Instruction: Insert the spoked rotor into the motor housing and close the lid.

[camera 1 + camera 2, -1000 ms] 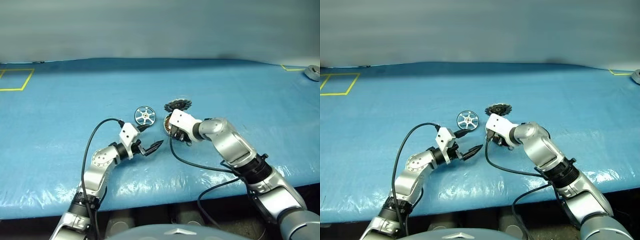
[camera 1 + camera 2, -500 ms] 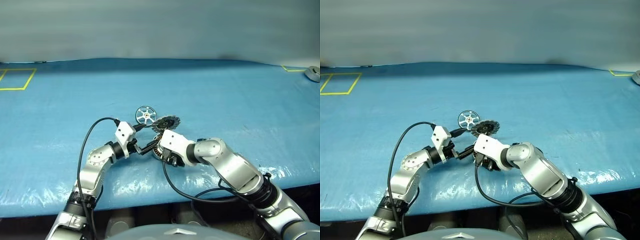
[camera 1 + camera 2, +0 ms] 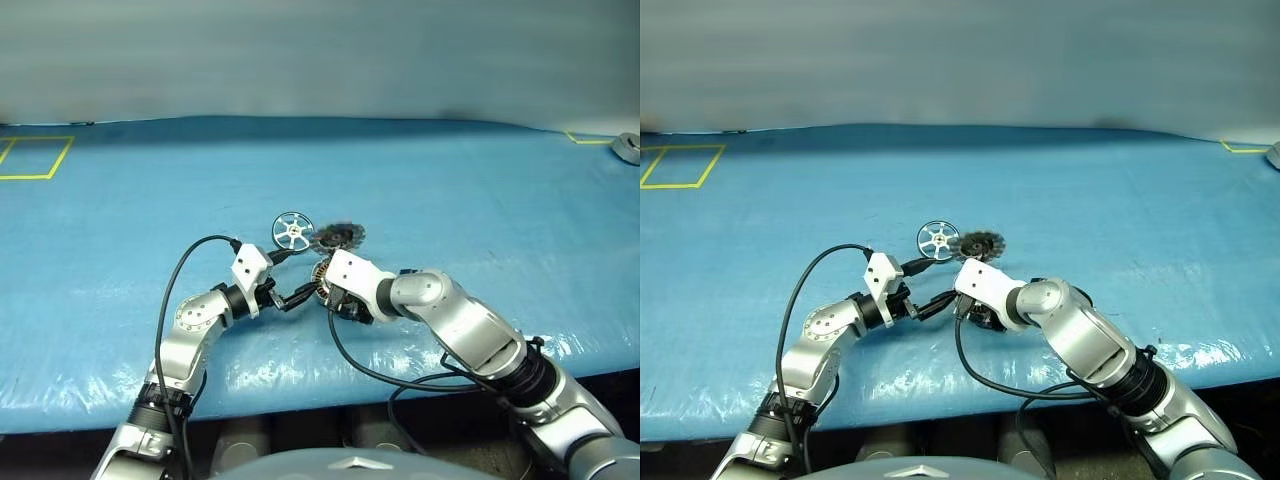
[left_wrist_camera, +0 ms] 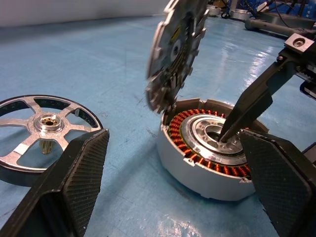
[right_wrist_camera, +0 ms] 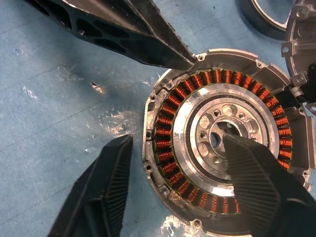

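Spoked rotor (image 4: 47, 129), small shiny silver metal wheel w/ open spokes & pale hub, lies flat on the blue plastic-covered table (image 3: 480, 190), not yet in the housing. In the head views it sits just behind the left gripper, w/ the lid close on its right.

Motor housing (image 5: 222, 138), round shallow silver metal cup w/ ring of copper-brown windings round a central hub, sits open-side up on the table just beside the rotor, apart from it. Head views hide most of it behind the right wrist; both wrist views show it plainly.

Lid (image 4: 173, 54), grey round disc w/ toothed edge & dark centre, stands tilted nearly on edge at the housing's far rim, not closed over it. Left wrist view shows its lower edge at the rim; can't tell whether it touches. In the head views it's a dark blurred disc (image 3: 337, 237) just right of the rotor.

Right gripper (image 5: 173, 173): jaws apart, one finger outside the housing wall, the other finger (image 5: 256, 173) over the hub area; nothing clamped. Left wrist view shows that black finger's tip dipping into the hub hole.

Left gripper (image 4: 173, 163): jaws wide, empty, pointing level at the housing, which sits between the two pads. Right wrist view shows one of its fingers (image 5: 123, 29) w/ tip at the housing rim.

Yellow tape square (image 3: 30, 158) at far left of table, well away.
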### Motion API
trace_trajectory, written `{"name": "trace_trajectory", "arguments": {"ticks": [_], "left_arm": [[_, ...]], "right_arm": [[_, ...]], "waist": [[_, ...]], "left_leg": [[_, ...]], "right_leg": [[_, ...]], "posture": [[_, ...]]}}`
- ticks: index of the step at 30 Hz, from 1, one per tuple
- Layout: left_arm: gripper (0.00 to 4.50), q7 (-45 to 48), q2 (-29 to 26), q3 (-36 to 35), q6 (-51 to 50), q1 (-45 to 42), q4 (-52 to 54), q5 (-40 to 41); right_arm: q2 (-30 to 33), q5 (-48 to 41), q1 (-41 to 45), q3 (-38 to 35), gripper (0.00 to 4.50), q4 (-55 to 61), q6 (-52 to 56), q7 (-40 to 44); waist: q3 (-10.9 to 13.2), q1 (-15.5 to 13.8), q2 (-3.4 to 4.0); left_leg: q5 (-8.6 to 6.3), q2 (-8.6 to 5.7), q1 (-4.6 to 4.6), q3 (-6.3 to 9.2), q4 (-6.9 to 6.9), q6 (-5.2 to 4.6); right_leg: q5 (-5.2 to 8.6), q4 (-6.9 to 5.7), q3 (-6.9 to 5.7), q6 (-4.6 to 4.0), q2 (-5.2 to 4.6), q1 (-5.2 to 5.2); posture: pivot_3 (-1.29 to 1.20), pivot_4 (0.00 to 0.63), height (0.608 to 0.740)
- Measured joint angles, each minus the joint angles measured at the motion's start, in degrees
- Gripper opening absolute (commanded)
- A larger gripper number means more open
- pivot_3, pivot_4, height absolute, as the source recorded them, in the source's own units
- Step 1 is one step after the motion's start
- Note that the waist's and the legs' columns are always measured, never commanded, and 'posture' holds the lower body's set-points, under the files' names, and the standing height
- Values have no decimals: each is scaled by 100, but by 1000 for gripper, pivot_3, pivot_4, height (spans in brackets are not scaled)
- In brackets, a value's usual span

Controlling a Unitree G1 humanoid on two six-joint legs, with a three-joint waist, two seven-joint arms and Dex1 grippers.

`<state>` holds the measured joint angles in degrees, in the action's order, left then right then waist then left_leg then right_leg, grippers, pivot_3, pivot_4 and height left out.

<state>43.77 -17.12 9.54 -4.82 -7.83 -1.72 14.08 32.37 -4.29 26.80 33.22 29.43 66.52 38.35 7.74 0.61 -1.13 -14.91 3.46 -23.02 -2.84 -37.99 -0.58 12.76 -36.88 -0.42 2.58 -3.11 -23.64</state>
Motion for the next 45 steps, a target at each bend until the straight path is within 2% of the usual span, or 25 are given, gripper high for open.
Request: {"name": "trace_trajectory", "arguments": {"ticks": [5, 10, 13, 18, 24, 27, 32, 39, 45], "left_arm": [[4500, 0, 4, 1, -1, -10, 0, -1], [4500, 3, 19, 13, -10, -22, 1, -1], [4500, 7, 12, 16, -24, -19, 8, 0], [4500, 27, -37, 16, -92, 49, 83, 6], [4500, 126, -16, 99, -119, 166, 300, 23], [4500, 245, -25, 196, -140, 260, 439, 82], [4500, 575, -157, 335, -144, 255, 530, 136], [4500, 764, -201, 580, -57, 103, 530, -38], [4500, 906, -317, 800, 38, 59, 530, -201]], "right_arm": [[188, -418, 8, -151, 3434, 157, -43, 384], [175, -1117, -277, -869, 3434, 662, -292, 712], [-4, -1545, -745, -1688, 3434, 710, -497, 748], [430, -1613, -2112, -2967, 3434, 771, -1206, 585], [-197, -1400, -3504, -3792, 3434, 1049, -2126, -302], [-493, -1265, -3986, -3750, 3434, 1038, -2451, -636], [-789, -588, -4244, -3122, 3434, 344, -3280, -1151], [-1426, -205, -3942, -2949, 3434, -836, -4024, -1722], [-1542, -155, -3644, -2788, 3434, -1167, -4227, -1723]], "waist": [[1, -1, -1], [1, 0, -2], [3, -14, -4], [2, -79, -5], [2, -51, -4], [3, -41, -2], [3, -4, -2], [3, -9, -2], [3, -3, -2]], "left_leg": [[0, 0, -4, 1, 1, -1], [0, 1, -4, 5, 2, -1], [0, 1, -6, 5, -1, 0], [-3, -6, -11, 0, -4, -4], [-1, 3, -3, 7, -1, -2], [-1, 3, -3, -1, -5, -2], [-1, 3, 5, -5, -13, -1], [-1, 1, 4, -7, -3, -1], [-1, 2, 4, -6, 2, -2]], "right_leg": [[1, 2, -1, 0, 0, -2], [0, 2, -4, 1, 2, -2], [0, 3, -5, 2, 1, 1], [1, 8, -1, 6, -6, -2], [11, 1, -3, 12, 6, 2], [12, 1, 5, 16, 4, 0], [17, 0, 11, 25, 4, 4], [8, 2, 17, 7, 6, 0], [6, 2, 17, 1, 7, -2]], "posture": [[0, 150, 740], [0, 150, 740], [0, 150, 740], [0, 150, 740], [0, 150, 740], [0, 150, 740], [0, 150, 740], [0, 150, 740], [0, 150, 740]]}}
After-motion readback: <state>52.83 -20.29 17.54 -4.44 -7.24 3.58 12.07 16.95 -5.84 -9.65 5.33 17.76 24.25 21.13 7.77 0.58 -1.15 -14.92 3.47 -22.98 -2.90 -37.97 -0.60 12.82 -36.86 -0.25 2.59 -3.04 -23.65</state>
